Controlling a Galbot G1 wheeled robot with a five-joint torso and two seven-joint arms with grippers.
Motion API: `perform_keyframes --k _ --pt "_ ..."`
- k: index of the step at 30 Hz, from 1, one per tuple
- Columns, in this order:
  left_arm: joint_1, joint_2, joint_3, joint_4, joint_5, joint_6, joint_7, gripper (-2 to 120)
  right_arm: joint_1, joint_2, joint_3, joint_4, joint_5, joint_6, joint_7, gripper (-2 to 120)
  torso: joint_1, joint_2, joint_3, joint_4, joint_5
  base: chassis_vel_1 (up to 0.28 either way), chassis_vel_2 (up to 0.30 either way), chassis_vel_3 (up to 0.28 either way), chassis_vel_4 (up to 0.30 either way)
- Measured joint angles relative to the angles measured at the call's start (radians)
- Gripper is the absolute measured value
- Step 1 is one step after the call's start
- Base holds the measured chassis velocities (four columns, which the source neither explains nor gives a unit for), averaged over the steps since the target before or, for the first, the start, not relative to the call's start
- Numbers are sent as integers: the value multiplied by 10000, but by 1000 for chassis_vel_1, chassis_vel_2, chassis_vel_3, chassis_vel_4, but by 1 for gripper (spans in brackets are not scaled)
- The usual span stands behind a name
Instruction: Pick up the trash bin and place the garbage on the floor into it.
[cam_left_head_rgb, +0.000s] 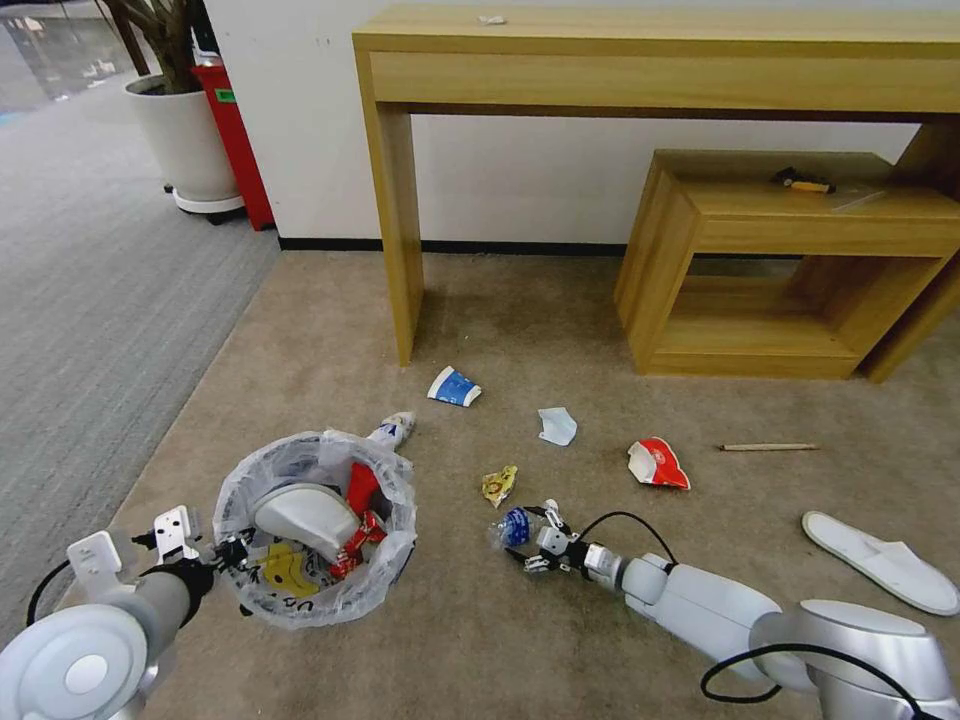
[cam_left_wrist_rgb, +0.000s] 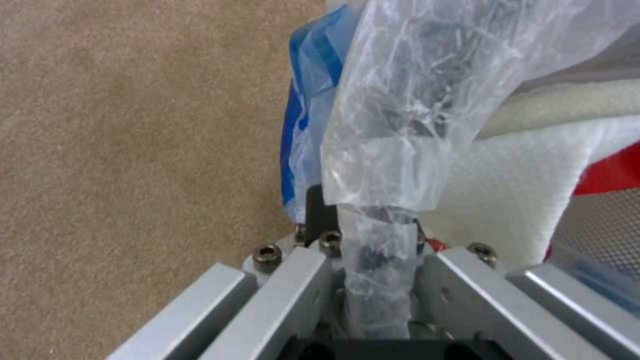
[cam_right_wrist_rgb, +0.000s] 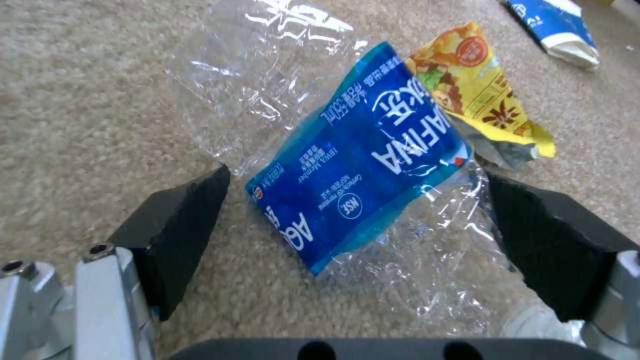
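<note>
The trash bin (cam_left_head_rgb: 385, 560), black with a crinkled plastic bag, stands on the floor (cam_left_head_rgb: 560, 640) at lower left. It holds a white slipper (cam_left_head_rgb: 305, 517) and red wrappers. My left gripper (cam_left_head_rgb: 232, 553) is shut on the bin's bagged rim (cam_left_wrist_rgb: 377, 235). My right gripper (cam_left_head_rgb: 531, 547) is open and low on the carpet. Its black fingers (cam_right_wrist_rgb: 177, 235) stand on either side of a crushed clear bottle with a blue label (cam_right_wrist_rgb: 360, 175). A yellow wrapper (cam_left_head_rgb: 499, 485) lies just beyond it.
More garbage lies ahead: a blue-white paper cup (cam_left_head_rgb: 454, 387), a pale mask (cam_left_head_rgb: 557, 425), a red wrapper (cam_left_head_rgb: 658, 464), a wooden stick (cam_left_head_rgb: 768, 447) and a white slipper (cam_left_head_rgb: 880, 560). A wooden console table (cam_left_head_rgb: 400, 200) and low shelf (cam_left_head_rgb: 700, 260) stand against the wall.
</note>
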Motion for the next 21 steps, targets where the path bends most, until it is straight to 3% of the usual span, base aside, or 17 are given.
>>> perform_keyframes --k 10,11,21 --pt "37 -6 3 16 5 0 46 0 -36 208 76 -380 67 -66 -206 80 -1 0 -1 -1 -2 0 0 0 0" --pt "58 -6 -4 23 12 1 63 0 -77 185 76 -353 78 -68 -218 70 -2 1 -2 -2 -2 0 0 0 0" --pt "174 -26 -72 -22 56 0 88 0 -192 163 60 -270 104 35 -233 48 -2 1 1 -2 0 0 0 0 0"
